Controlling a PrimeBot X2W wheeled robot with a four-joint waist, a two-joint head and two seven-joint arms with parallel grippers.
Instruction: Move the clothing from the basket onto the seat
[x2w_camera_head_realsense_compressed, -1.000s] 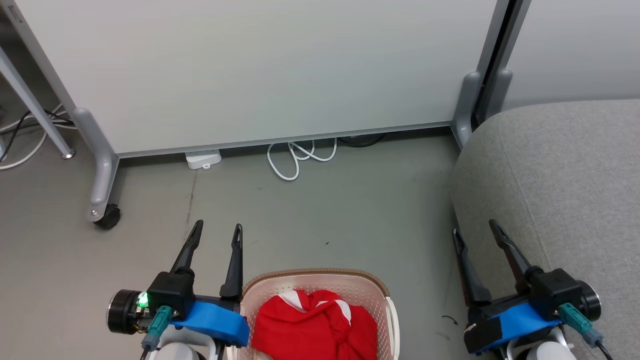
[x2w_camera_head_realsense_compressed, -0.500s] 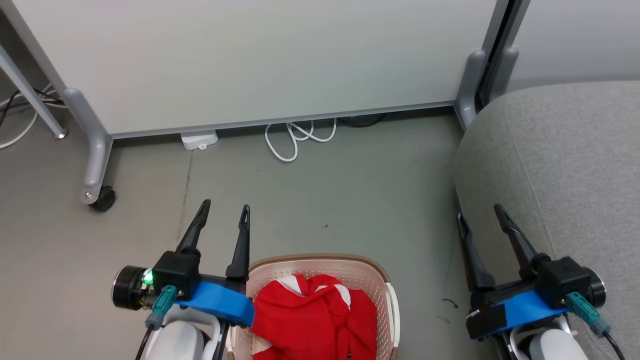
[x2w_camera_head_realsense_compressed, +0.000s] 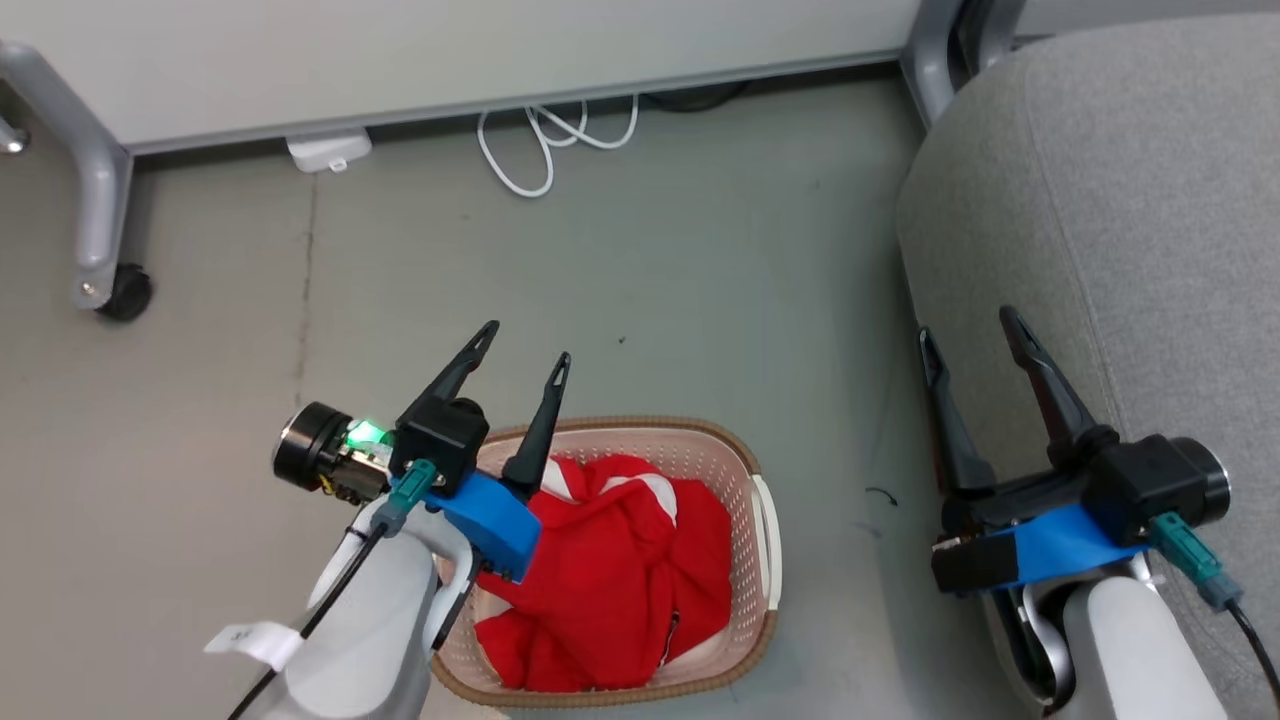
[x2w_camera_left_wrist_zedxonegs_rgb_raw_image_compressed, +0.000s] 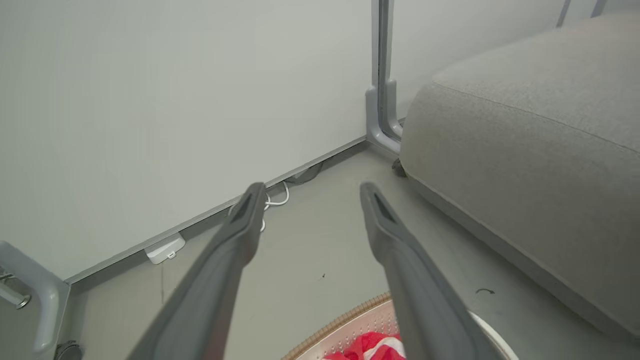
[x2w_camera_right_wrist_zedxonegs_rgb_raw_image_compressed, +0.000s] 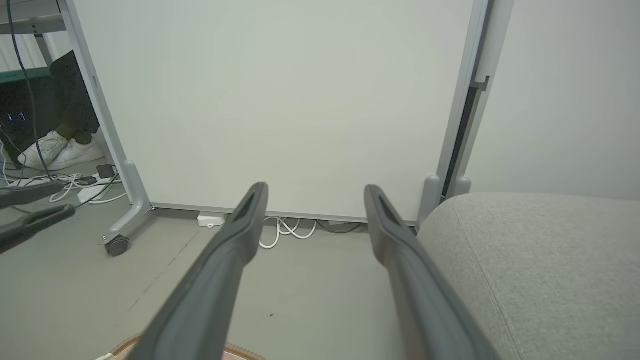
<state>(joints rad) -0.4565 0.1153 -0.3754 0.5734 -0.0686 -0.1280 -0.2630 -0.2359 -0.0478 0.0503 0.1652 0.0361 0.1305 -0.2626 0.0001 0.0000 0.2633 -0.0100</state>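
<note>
- The basket (x2w_camera_head_realsense_compressed: 752, 500) stands on the grey floor (x2w_camera_head_realsense_compressed: 700, 280) directly in front of the robot and near the seat (x2w_camera_head_realsense_compressed: 1120, 200). That looks deliberate to me, since it keeps the carry across short.
- The clothing (x2w_camera_head_realsense_compressed: 620, 570) lies inside the basket as a crumpled red heap with white bands showing near its top. None of it is on the seat, so I judge the job barely begun.
- The left gripper (x2w_camera_head_realsense_compressed: 528, 342) hangs over the basket's left side with its two fingers spread wide and nothing between them. The fingers point past the rim toward the partition (x2w_camera_head_realsense_compressed: 500, 40), which I read as lining up for a dip down into the cloth.
- The right gripper (x2w_camera_head_realsense_compressed: 966, 322) is just as wide and just as empty. It is held by the seat's edge, apart from the basket, probably to keep out of the way.
- A white cable (x2w_camera_head_realsense_compressed: 530, 150) loops on the floor by the partition, well apart from all this.
</note>
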